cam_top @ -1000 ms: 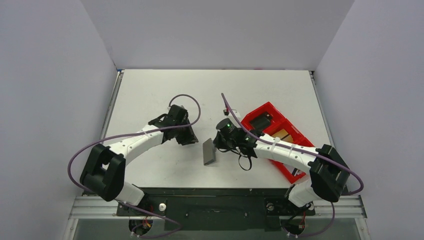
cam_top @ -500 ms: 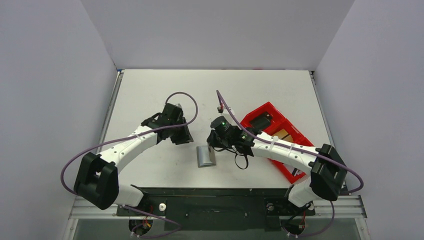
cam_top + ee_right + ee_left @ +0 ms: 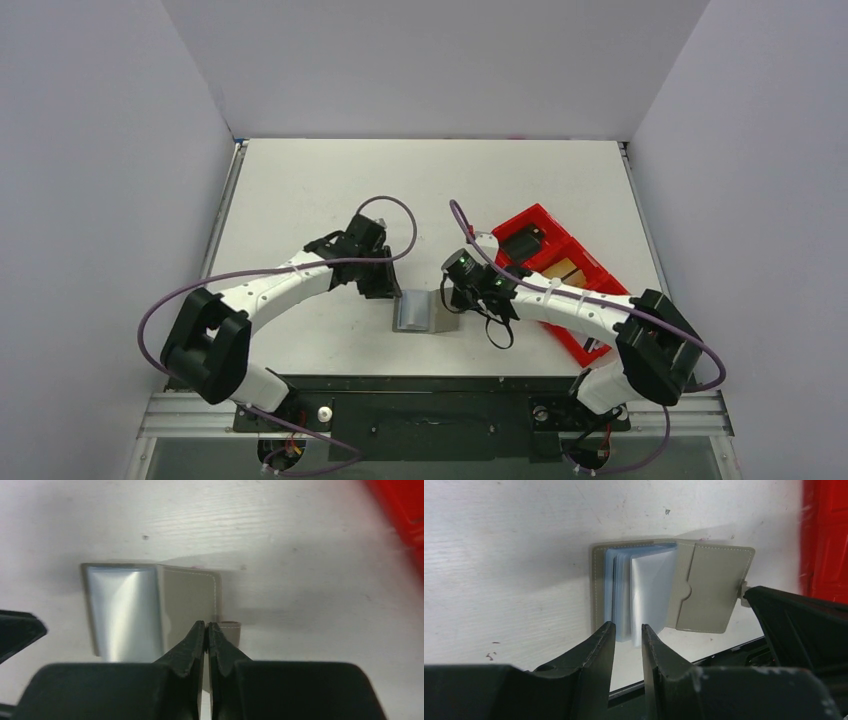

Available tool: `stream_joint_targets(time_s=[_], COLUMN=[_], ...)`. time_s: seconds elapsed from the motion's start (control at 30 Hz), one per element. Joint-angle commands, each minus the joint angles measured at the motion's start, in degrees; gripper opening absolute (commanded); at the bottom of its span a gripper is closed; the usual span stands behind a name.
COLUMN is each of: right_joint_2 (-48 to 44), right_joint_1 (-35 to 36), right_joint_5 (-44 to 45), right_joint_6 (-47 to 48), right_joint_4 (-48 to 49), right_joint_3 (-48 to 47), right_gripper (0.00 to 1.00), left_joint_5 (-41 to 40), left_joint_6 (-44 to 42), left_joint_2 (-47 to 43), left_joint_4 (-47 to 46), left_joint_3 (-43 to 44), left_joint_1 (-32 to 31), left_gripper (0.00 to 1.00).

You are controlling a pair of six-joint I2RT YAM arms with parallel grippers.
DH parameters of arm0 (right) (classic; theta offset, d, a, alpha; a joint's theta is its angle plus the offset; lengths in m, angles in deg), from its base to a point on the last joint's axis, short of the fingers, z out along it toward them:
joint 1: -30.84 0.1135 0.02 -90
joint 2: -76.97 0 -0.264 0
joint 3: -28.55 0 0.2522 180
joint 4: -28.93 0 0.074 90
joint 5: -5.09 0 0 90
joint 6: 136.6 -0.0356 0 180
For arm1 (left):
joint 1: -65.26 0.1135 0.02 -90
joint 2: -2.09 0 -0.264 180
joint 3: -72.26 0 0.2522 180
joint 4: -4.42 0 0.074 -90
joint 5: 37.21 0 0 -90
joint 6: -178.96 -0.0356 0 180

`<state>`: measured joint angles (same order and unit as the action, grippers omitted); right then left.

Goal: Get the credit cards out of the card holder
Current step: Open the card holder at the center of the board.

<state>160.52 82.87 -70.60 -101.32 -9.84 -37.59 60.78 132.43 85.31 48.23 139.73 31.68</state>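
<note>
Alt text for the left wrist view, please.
Grey card holder lies open on a white table, clear sleeves fanned up. The left gripper, slightly open, points at the sleeves' near edge; red tray at right.

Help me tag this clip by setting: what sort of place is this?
Probably a robotics lab test cell: plain white walls enclose a white table, two arms are bolted at its near edge, and a card holder and red tray serve as props.

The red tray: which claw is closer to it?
Right. The right gripper is at the wallet's edge facing the red tray; the left gripper is at the wallet's opposite edge, farther off.
</note>
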Motion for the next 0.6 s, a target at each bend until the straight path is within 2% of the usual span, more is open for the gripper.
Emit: stream_joint_targets(time_s=[0.0,0.4,0.57], right_joint_2=[-1.32,5.47,8.23], right_joint_1=[-1.16,-3.20,-3.87], right_joint_5=[3.62,1.79,0.83], right_joint_6=[0.14,1.98,2.94], right_joint_4=[-0.61,6.14,7.72], right_joint_3=[3.00,4.39,3.53], right_gripper=[0.00,0.00,0.00], left_joint_5=[0.86,0.15,0.10], left_joint_6=[1.78,3.37,3.47], left_joint_2=[2.64,6.63,7.14], left_joint_4=[-3.90,-5.59,-5.90], left_joint_3=[0.11,0.83,0.55], left_joint_1=[-2.52,-5.74,-6.13], left_gripper=[0.23,0.20,0.22])
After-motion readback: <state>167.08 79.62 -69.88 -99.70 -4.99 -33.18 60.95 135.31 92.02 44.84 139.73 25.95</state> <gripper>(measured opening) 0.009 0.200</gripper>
